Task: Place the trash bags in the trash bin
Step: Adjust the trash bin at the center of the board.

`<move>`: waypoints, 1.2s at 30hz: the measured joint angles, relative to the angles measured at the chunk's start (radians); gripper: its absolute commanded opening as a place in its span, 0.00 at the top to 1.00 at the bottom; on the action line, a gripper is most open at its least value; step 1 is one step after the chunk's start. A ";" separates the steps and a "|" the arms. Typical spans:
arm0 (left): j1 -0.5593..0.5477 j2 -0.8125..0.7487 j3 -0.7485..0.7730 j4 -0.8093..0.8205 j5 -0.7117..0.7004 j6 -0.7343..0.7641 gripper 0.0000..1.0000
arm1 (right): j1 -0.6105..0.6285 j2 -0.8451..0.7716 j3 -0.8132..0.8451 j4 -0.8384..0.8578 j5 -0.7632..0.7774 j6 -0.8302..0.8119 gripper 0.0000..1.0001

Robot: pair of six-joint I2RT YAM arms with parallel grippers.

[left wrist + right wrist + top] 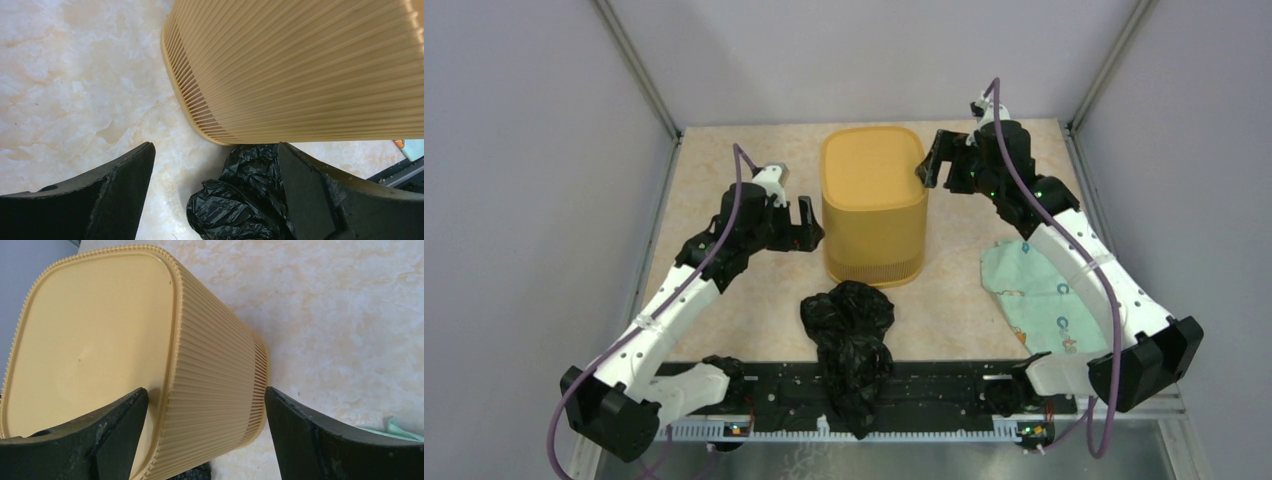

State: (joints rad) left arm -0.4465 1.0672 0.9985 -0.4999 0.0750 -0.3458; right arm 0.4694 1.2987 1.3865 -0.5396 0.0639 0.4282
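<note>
Left hand (215,146) spread wide, trash bin (300,70) just ahead.

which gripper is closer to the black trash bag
Left. The left gripper is beside the left wall of the trash bin, just beyond the trash bag. The right gripper is at the bin's far right corner, farther off.

black bags (852,340), ribbed mustard bin (873,205)
</note>
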 measured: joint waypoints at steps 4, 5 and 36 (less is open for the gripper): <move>0.013 -0.008 0.000 -0.010 0.005 0.000 0.01 | -0.029 -0.002 -0.020 0.032 -0.043 0.013 0.15; 0.017 -0.009 0.000 -0.013 0.008 0.000 0.01 | -0.031 -0.002 -0.021 0.035 -0.051 0.013 0.15; 0.289 0.129 -0.084 0.087 0.348 -0.143 0.01 | -0.234 -0.068 -0.139 0.174 -0.237 0.081 0.71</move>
State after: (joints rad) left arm -0.1577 1.1965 0.9150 -0.4133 0.4232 -0.4892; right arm 0.2352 1.2304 1.2476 -0.3653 -0.1726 0.5095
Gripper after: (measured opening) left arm 0.986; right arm 0.317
